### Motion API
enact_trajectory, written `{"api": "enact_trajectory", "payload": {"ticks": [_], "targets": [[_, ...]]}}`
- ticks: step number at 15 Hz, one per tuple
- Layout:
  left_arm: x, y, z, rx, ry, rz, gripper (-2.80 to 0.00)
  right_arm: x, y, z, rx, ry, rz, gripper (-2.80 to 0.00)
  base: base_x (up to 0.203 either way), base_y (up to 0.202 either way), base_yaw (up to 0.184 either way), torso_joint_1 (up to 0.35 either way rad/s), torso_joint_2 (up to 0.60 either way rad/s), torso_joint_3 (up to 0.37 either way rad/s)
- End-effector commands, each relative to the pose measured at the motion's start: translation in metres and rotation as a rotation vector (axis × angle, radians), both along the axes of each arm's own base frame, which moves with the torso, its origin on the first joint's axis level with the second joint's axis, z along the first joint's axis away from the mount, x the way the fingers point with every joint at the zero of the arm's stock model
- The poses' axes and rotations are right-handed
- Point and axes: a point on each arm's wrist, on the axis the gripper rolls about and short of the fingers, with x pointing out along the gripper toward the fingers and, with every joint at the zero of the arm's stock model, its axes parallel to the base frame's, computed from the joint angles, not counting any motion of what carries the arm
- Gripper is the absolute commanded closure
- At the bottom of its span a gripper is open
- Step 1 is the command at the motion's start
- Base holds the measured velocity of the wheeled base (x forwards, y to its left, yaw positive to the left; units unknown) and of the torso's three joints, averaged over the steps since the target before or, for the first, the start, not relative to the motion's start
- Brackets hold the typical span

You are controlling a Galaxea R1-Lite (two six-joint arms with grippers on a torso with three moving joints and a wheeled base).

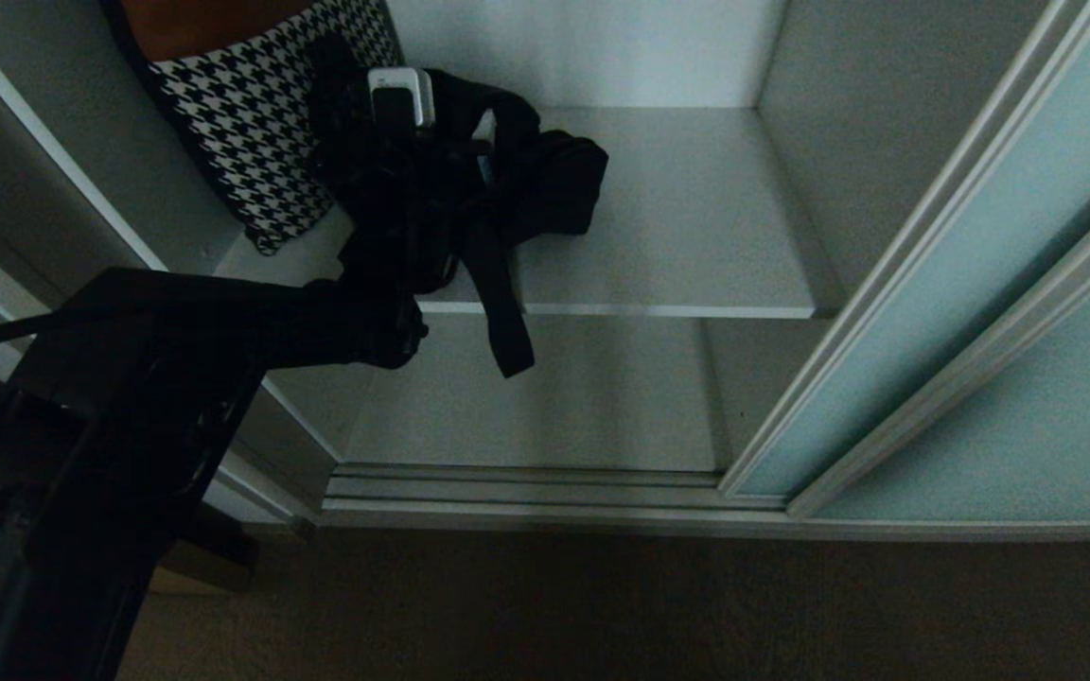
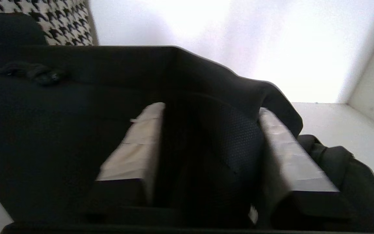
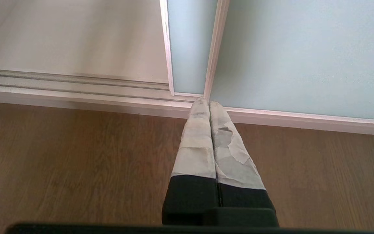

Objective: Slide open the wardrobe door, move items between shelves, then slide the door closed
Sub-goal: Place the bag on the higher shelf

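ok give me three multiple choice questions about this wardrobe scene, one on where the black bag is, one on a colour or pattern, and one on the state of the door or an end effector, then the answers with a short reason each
1. Where does the black shoulder bag lie?
A. On the floor
B. On the upper of the two shelves in view
C. On the bottom board

2. What pattern is on the item beside the bag?
A. Black and white houndstooth
B. Red stripes
C. Plain yellow

3. How does the right end effector stand?
A. Wide open
C. Shut on the bag
B. Shut, holding nothing

Answers:
1. B: the black shoulder bag rests on the upper shelf, its strap hanging over the front edge.
2. A: the houndstooth item leans at the bag's left.
3. B: the right end effector has its fingers pressed together over the wooden floor, by the sliding wardrobe door.
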Motion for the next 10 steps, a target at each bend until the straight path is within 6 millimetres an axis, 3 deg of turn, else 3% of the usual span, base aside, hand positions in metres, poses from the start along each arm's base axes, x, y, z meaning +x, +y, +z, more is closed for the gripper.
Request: {"api": "enact_trajectory", "payload": {"ticks": [1,3,7,10], "targets": [[-0.003,-0.001,0.005,0.018,0.042,-0.003,-2.8,0.0,0.0,0.0,0.0,-0.002,0.001,0.0,0.0,0.0,0.0,0.0,0.0,0.0],[-0.005,0.0,0.007,0.031,0.061,0.001,-2.8,0.0,0.0,0.0,0.0,-0.002,0.0,0.0,0.0,0.0,0.0,0.0,0.0,0.0],[-0.028,0.007,0.026,0.114,0.18,-0.047,-2.8,0.0,0.0,0.0,0.0,-0.002,-0.001,0.0,0.0,0.0,0.0,0.0,0.0,0.0],[-0.028,0.006,0.017,0.182,0.315,-0.082,-2.8,0.0,0.0,0.0,0.0,-0.002,0.0,0.0,0.0,0.0,0.0,0.0,0.0,0.0]]}}
